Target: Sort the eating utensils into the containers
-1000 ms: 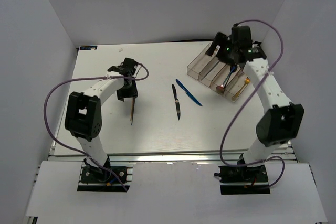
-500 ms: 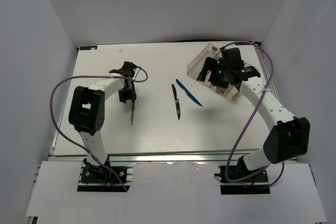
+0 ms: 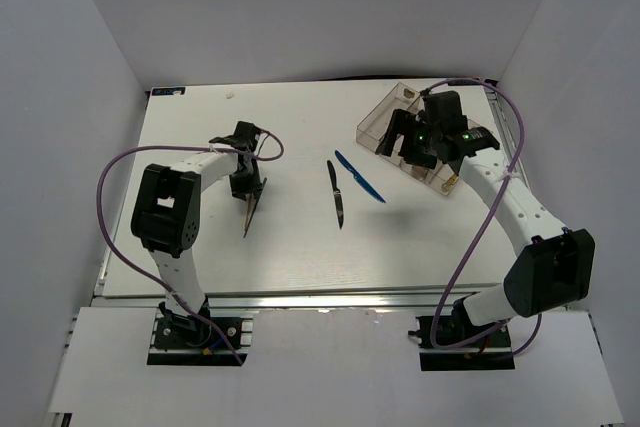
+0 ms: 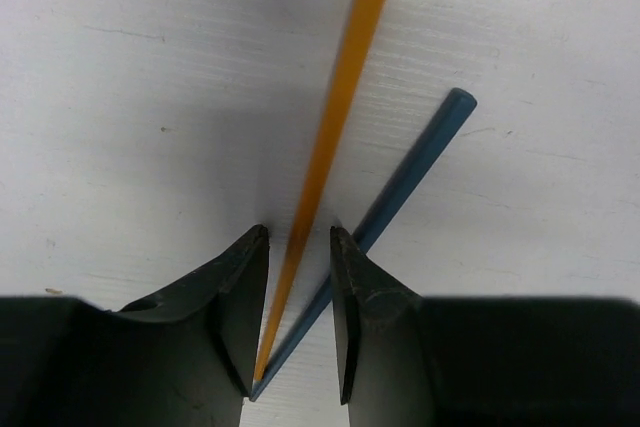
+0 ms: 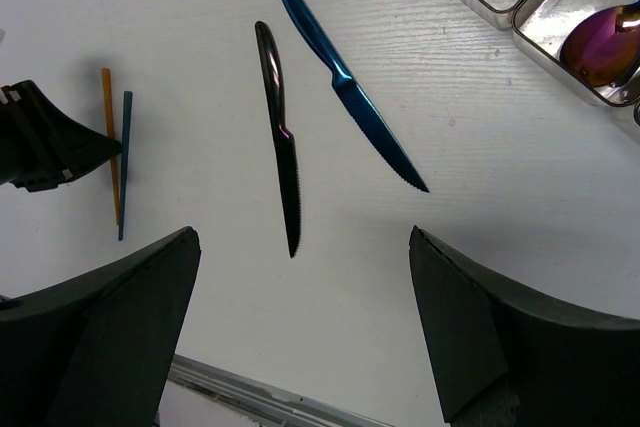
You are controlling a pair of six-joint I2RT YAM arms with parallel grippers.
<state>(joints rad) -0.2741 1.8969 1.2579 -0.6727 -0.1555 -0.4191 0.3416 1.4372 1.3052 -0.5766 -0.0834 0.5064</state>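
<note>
An orange chopstick (image 4: 340, 97) and a blue chopstick (image 4: 415, 157) lie on the table in a narrow V. Their near ends meet between the jaws of my left gripper (image 4: 298, 235). Those jaws stand narrowly apart, with a gap beside the orange stick, and the blue stick runs under the right fingertip. From above, the chopsticks (image 3: 249, 212) lie just below the left gripper (image 3: 247, 187). A black knife (image 5: 280, 117) and a blue knife (image 5: 345, 77) lie mid-table. My right gripper (image 5: 302, 237) hangs wide open above them, holding nothing. The clear tray (image 3: 385, 117) sits at the back right.
A purple spoon (image 5: 600, 42) lies in a tray compartment (image 5: 520, 7). A gold utensil (image 3: 452, 179) pokes out at the tray's near end. The right arm (image 3: 500, 182) reaches over the tray. White walls enclose the table.
The left jaws have narrowed round the chopsticks, which now splay into a V. The right gripper has swung from over the tray towards the knives.
</note>
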